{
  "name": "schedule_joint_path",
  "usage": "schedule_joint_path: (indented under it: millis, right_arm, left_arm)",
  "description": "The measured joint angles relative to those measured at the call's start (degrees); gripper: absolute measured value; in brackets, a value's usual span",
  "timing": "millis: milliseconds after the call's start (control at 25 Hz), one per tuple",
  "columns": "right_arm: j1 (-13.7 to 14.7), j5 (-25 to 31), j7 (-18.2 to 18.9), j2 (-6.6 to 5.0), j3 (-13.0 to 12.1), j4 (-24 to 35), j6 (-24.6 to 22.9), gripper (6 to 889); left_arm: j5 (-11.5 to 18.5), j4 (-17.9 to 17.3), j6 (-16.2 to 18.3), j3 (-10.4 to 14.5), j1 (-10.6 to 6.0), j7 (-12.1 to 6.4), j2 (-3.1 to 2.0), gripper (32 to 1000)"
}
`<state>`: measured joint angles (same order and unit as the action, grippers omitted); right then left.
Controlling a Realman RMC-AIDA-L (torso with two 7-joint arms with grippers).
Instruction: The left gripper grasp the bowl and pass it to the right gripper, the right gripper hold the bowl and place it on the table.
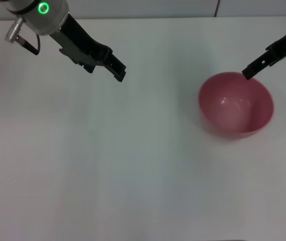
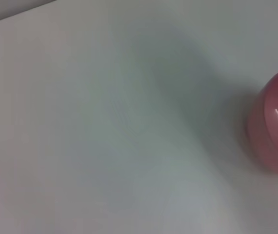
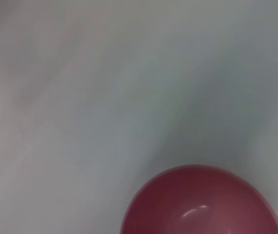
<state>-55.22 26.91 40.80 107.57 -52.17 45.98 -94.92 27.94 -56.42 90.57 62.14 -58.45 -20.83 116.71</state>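
You have bright, even, diffuse light over the table [image 1: 133, 175]; shadows beside the bowl [image 1: 236, 104] are faint and soft-edged. Small white glare spots sit on the bowl's glossy inside. Both wrist views are soft and out of focus, the bowl's rim blurred in each.
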Motion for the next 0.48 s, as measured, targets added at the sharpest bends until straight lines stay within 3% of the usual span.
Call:
schedule_joint_path:
  millis: [480]
  right_arm:
    - [-0.9, 0.0, -2.6, 0.09, -0.1, 3.2, -3.1, 864]
  left_arm:
    - [0.0, 0.0, 0.1, 0.0, 0.01, 0.11, 0.18, 861]
